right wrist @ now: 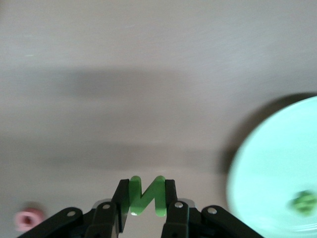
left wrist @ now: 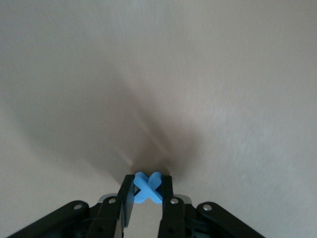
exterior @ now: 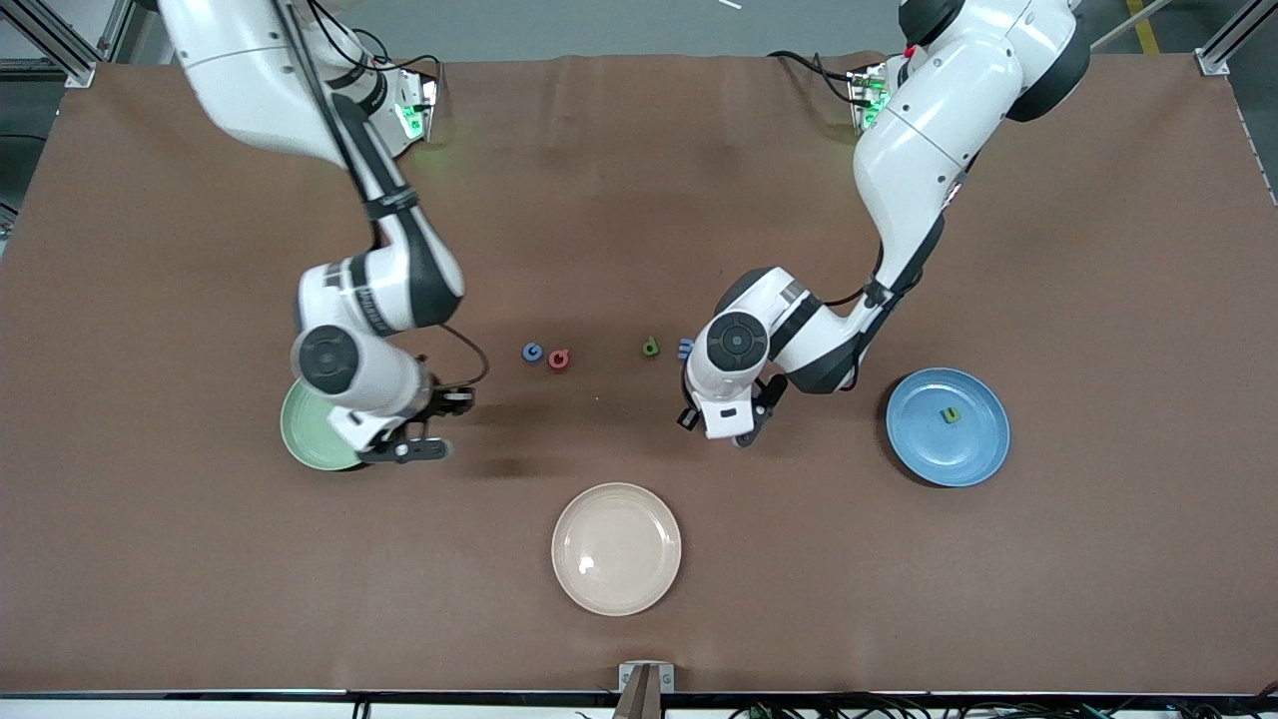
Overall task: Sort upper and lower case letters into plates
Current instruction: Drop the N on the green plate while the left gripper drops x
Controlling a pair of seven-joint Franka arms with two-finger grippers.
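Note:
My right gripper (exterior: pixel 414 429) is shut on a green N (right wrist: pixel 146 196) and hangs over the table beside the mint green plate (exterior: pixel 305 429). That plate also shows in the right wrist view (right wrist: pixel 277 168), with a green letter (right wrist: pixel 303 202) in it. My left gripper (exterior: pixel 737 424) is shut on a light blue X (left wrist: pixel 148 187) over bare table, between the loose letters and the blue plate (exterior: pixel 919 444). The blue plate holds a yellow-green letter (exterior: pixel 952 413). A blue G (exterior: pixel 532 353), a red letter (exterior: pixel 559 359), a green d (exterior: pixel 651 347) and a blue letter (exterior: pixel 685 348) lie mid-table.
A cream-beige plate (exterior: pixel 616 548) sits empty, nearer to the front camera than the loose letters. The red letter also shows in the right wrist view (right wrist: pixel 27 220). The brown cloth covers the whole table.

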